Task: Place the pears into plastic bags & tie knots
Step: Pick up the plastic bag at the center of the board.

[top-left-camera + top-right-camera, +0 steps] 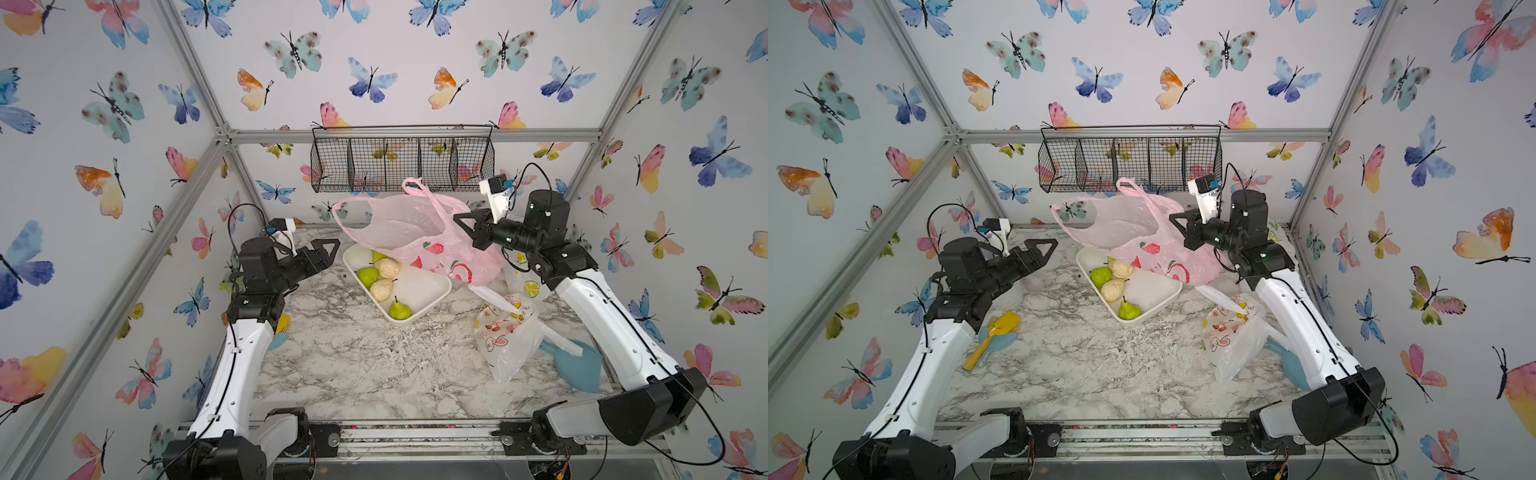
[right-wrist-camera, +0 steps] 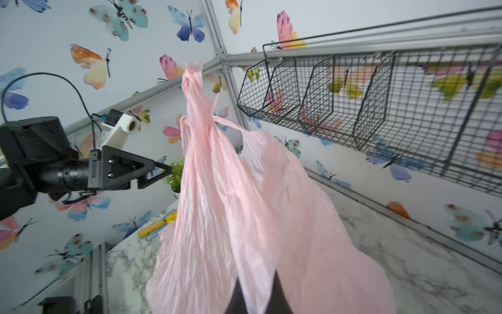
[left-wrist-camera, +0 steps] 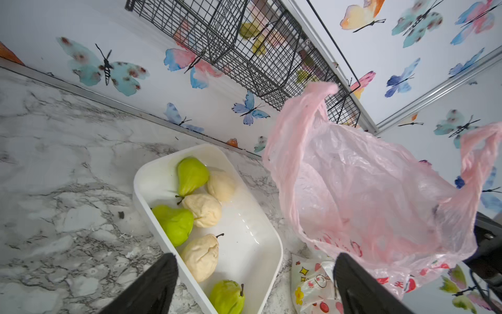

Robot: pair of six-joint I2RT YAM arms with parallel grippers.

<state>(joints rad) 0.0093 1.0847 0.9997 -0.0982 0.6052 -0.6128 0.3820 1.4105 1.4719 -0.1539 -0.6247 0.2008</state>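
right end effector (image 2: 256,286) is clenched on the pink bag (image 1: 399,224) next to the tray (image 1: 432,286) of pears (image 1: 384,268), left end effector (image 3: 255,257) hangs wide open, empty

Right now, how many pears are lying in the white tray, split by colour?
Green pears: 3
Cream pears: 3
Total in the tray: 6, counted in the left wrist view.

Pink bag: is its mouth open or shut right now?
Open. The pink bag gapes wide, untied, in both top views; the right gripper pinches one side.
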